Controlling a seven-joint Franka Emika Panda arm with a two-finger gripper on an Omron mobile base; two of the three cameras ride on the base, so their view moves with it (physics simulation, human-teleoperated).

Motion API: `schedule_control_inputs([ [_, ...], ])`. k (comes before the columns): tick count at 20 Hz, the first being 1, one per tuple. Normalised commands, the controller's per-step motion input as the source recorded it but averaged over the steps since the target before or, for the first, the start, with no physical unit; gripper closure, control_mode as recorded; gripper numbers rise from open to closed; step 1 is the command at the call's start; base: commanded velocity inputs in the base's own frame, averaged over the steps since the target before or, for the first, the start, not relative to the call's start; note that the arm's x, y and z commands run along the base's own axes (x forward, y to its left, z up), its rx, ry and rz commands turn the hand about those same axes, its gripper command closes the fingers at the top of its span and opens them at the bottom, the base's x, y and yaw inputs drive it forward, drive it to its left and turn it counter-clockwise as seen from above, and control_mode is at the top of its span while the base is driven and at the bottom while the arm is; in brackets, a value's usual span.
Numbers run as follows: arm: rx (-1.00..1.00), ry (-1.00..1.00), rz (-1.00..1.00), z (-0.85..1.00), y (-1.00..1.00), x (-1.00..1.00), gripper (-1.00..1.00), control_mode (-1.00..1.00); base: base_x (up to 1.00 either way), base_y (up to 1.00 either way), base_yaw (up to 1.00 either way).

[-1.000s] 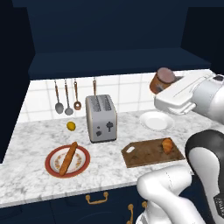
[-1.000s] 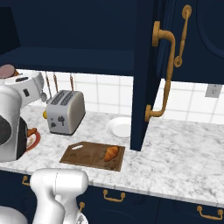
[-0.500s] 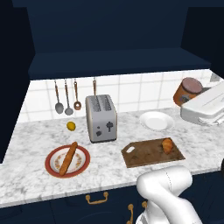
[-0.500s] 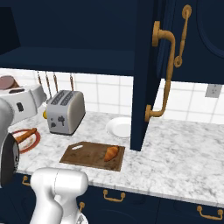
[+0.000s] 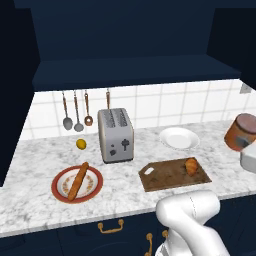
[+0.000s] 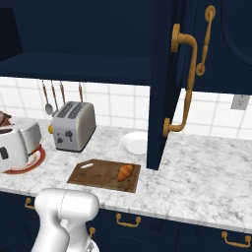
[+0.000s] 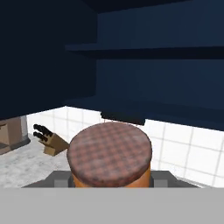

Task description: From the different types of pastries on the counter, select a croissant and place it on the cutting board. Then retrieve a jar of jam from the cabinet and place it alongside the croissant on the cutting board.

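Jar of jam (image 5: 242, 132) one, gripped; croissant (image 5: 191, 165) one

White square wall tiles (image 5: 165, 102) back navy drawers (image 6: 162, 227) with brass handles (image 6: 128, 222).

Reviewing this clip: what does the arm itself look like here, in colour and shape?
The arm is glossy white with thick rounded segments, bending like a fat elbow. The hand is a blocky white housing with a small dark mark. No cables or lettering are visible.

The marble counter (image 5: 35, 205) carries a toaster (image 5: 115, 135), red-rimmed plate (image 5: 60, 176), white plate (image 5: 179, 138), cutting board (image 5: 167, 176) and lemon (image 5: 81, 144).
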Motion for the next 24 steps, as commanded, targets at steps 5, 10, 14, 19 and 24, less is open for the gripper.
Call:
schedule_control_inputs([
  [5, -0.17, 0.01, 0.0, -0.64, 0.78, -0.44, 1.0, -1.0, 0.0, 0.0, 0.0],
  [10, 0.0, 0.1, -0.17, -0.33, 0.13, 0.03, 1.0, -1.0, 0.0, 0.0, 0.0],
  [14, 0.1, 0.23, -0.3, -0.06, -0.19, 0.13, 1.0, -1.0, 0.0, 0.0, 0.0],
  [19, 0.09, 0.34, -0.28, -0.01, -0.38, 0.64, 1.0, -1.0, 0.0, 0.0, 0.0],
  [24, 0.02, 0.3, -0.07, -0.49, -0.08, 0.26, 1.0, -1.0, 0.0, 0.0, 0.0],
])
